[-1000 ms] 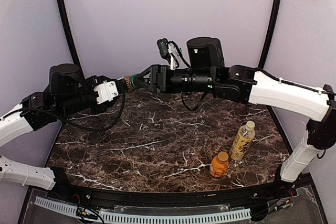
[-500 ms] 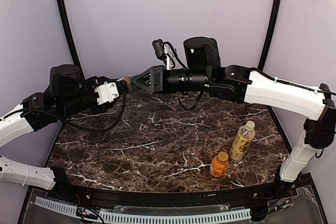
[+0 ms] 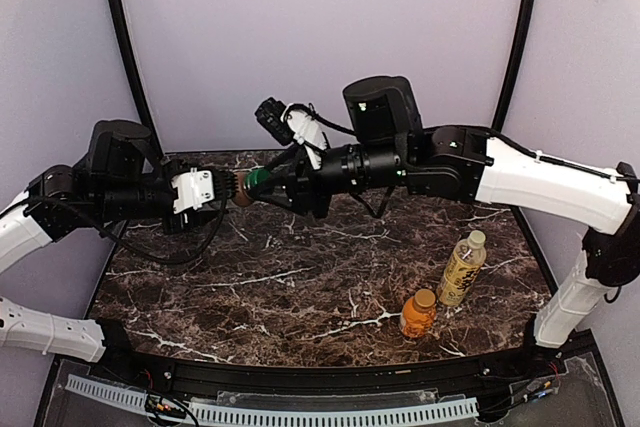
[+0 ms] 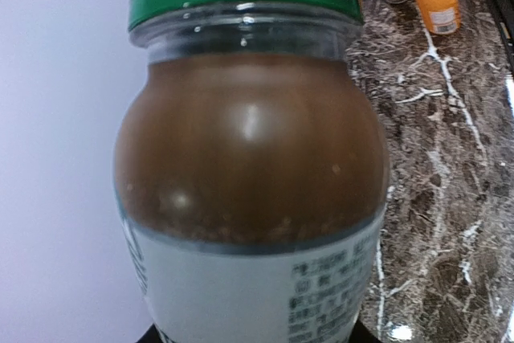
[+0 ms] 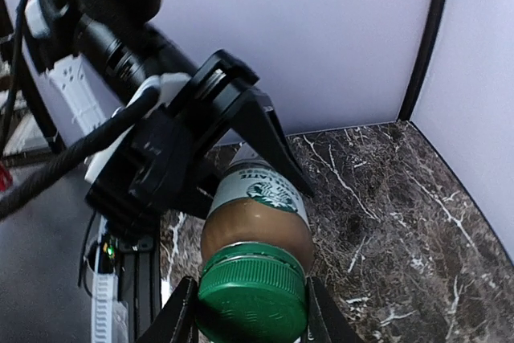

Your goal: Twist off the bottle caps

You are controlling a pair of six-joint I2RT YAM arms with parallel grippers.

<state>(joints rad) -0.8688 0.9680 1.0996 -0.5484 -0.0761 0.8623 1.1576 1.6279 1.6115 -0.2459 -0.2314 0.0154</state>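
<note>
Here's the brown bottle (image 5: 257, 222), up off the worktop (image 3: 300, 287) and lying sideways between the two sets of fingers. The left fingers (image 5: 257, 122) are clamped around its labelled lower body. The right fingers (image 5: 178, 315) pinch the green cap (image 5: 253, 301) from both sides.

It looks nearly full, so it probably has some weight, and the smooth plastic wall could slip or twist. Best hold is low on the label for the body and square on the ribbed cap rim. Squeeze too hard and it may spill once it's loose.

The orange bottle (image 3: 418, 314) and yellow-labelled bottle (image 3: 462, 269) stand capped, well below and apart from the right fingers.
</note>
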